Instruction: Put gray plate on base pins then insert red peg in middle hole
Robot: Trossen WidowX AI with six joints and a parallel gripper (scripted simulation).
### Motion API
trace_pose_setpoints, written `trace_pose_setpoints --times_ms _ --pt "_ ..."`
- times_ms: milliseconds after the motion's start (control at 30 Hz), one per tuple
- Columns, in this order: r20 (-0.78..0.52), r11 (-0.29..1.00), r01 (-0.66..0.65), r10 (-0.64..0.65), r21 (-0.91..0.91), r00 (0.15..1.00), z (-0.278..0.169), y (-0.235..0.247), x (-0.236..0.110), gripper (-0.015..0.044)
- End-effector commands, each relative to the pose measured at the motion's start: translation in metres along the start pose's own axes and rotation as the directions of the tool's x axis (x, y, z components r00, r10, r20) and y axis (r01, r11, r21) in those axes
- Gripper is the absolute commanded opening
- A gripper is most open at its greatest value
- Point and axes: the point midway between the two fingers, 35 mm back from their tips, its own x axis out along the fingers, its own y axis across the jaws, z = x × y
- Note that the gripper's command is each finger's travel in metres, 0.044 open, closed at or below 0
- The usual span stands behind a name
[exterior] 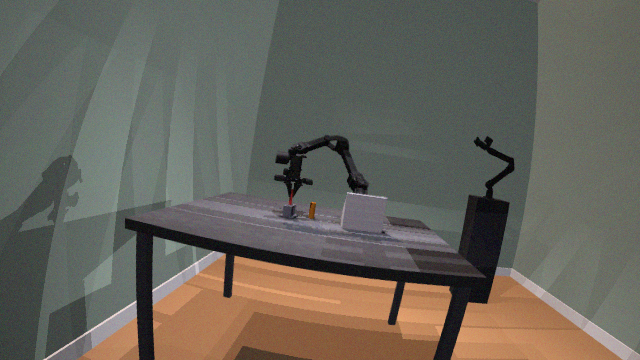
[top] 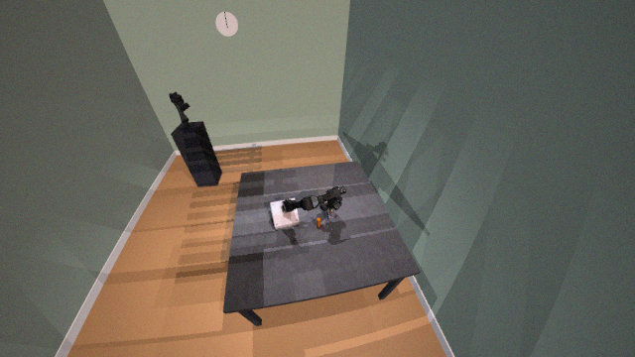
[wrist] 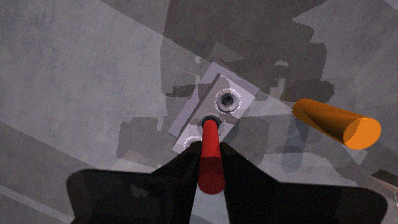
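Observation:
My gripper (wrist: 210,147) (exterior: 292,189) (top: 327,209) is shut on the red peg (wrist: 210,155) (exterior: 290,197) and holds it upright. The peg's lower end is at the middle hole of the gray plate (wrist: 235,91) (exterior: 289,212). The plate lies on the base, and a pin (wrist: 228,101) shows through its far hole. The near hole is partly hidden behind my fingers. I cannot tell how deep the peg sits in the hole.
An orange cylinder (wrist: 336,123) (exterior: 312,210) (top: 318,222) stands on the table just right of the plate. The arm's white mounting block (exterior: 364,212) (top: 285,221) is further right. A black cabinet (exterior: 481,240) (top: 196,153) with a second arm stands off the table.

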Motion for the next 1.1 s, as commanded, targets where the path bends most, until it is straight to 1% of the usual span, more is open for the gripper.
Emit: trace_pose_setpoints --times_ms 0,700,867,900,1067 --pt "0.0 1.0 0.002 -0.002 -0.002 1.0 0.0003 -0.0005 0.0012 0.0" --pt "0.0 1.0 0.001 -0.001 -0.001 1.0 0.0005 0.0008 0.0017 0.0" --pt "0.0 1.0 0.001 -0.001 -0.001 1.0 0.0005 0.0008 0.0017 0.0131" --pt "0.0 1.0 0.001 -0.001 -0.001 1.0 0.0005 0.0008 0.0017 0.015" --pt "0.0 1.0 0.001 -0.001 -0.001 1.0 0.0005 0.0008 0.0017 0.015"
